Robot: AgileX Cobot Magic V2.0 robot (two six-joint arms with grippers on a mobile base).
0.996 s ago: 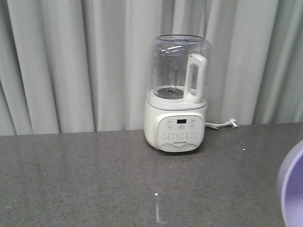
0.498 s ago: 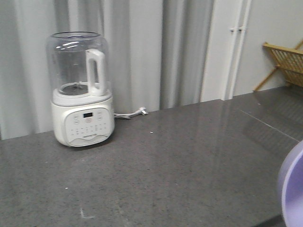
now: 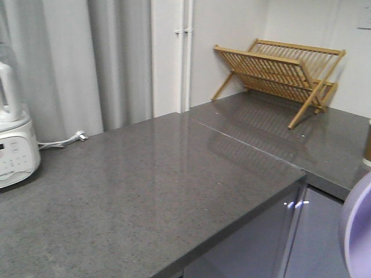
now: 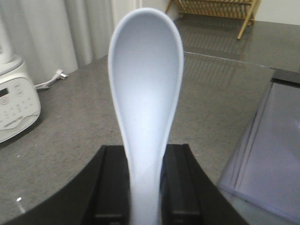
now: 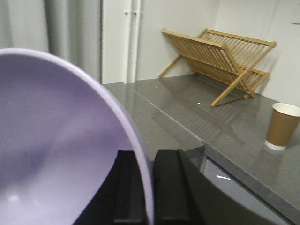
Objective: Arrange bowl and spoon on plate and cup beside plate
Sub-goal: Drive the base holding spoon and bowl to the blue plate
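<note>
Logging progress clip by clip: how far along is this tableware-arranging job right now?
Done: nothing looks placed; no plate shows in any view. In hand: the left tool grips the pale blue plastic spoon, the right tool clamps the rim of the round lavender plastic bowl. Left: the brown paper cup stands on the grey counter near the wooden dish rack; all three await placing.

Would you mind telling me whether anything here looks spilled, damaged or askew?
Nothing stands out. The brown paper cup stands upright on the grey counter; the wooden dish rack looks intact, with no spill visible.
</note>
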